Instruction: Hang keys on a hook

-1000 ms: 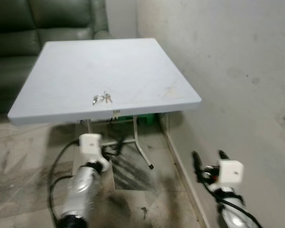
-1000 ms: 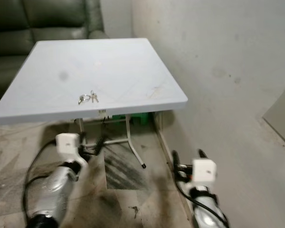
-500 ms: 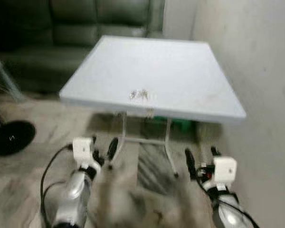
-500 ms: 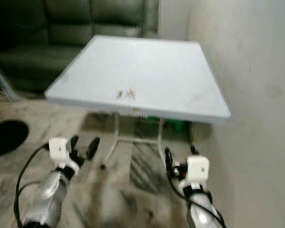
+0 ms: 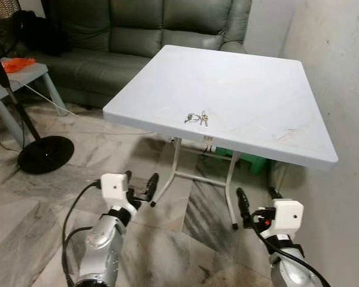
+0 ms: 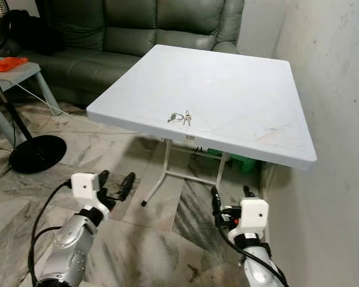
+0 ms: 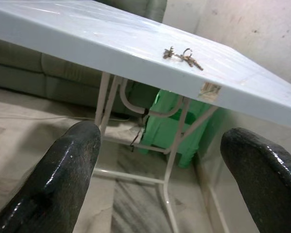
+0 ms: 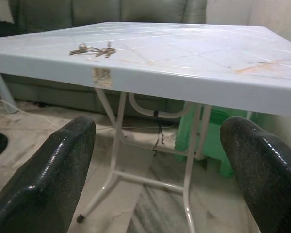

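A small bunch of keys on a ring (image 5: 196, 118) lies near the front edge of a white square folding table (image 5: 257, 89). The same keys (image 7: 183, 55) appear on the tabletop in the left wrist view, and in the right wrist view the keys (image 8: 92, 49) lie by the near edge. My left gripper (image 5: 140, 183) is held in front of the table, at about table-top height, open and holding nothing. My right gripper (image 5: 256, 203) is also at about table-top height, in front of the table, open and holding nothing.
A white wall (image 5: 347, 72) runs close along the table's right side. A dark green sofa (image 5: 137, 30) stands behind the table. At the left are a fan's round black base (image 5: 45, 153) and a grey side table (image 5: 12, 78). A green stool (image 7: 177, 121) sits under the table.
The camera has swung to the left and steadied, so the table now sits more to the right and more of the sofa and the fan base have come into sight. Both grippers stay at about table-top height and open.
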### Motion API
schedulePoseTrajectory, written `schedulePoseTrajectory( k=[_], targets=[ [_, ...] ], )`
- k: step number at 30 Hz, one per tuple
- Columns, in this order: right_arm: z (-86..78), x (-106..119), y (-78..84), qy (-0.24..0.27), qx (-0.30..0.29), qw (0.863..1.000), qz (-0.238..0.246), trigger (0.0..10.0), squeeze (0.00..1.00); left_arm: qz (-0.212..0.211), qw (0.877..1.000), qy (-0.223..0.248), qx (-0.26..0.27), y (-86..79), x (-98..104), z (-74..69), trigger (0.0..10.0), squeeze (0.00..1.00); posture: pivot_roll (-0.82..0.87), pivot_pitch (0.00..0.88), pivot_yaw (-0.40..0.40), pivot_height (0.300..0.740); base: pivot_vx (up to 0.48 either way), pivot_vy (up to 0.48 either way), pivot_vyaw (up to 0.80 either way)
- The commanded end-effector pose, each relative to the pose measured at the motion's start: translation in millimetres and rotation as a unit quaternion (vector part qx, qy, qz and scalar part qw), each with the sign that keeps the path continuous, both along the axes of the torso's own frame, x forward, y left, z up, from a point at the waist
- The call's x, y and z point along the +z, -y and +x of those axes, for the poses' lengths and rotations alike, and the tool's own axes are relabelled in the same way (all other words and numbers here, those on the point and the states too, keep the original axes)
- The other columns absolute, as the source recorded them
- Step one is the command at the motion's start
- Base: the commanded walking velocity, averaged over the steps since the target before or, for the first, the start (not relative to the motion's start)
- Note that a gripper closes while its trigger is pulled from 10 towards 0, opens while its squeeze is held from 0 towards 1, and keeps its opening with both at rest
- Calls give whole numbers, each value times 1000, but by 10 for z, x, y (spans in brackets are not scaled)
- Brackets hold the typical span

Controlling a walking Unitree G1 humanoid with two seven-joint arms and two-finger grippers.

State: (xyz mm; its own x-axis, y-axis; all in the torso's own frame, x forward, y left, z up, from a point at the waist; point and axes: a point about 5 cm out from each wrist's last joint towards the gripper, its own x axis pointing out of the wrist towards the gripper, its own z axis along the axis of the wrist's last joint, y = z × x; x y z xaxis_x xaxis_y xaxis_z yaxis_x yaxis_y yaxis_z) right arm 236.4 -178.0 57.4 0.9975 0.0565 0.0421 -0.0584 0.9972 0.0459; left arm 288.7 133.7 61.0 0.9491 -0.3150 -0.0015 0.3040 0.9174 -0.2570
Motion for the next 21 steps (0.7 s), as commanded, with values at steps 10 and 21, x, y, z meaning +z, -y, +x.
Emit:
schedulePoseTrajectory(
  k=[10, 21],
  targets=[
    [7, 17, -26, 2, 2, 1000, 14, 10000, 0, 2, 1000, 0, 7, -61, 48, 25, 10000, 0, -34, 50, -39, 714, 293, 0, 0],
    [-3, 17, -30, 2, 0, 1000, 15, 10000, 0, 0, 1000, -4, 4, -47, 51, 26, 10000, 0, -38, 56, -36, 714, 305, 0, 0]
  ],
)
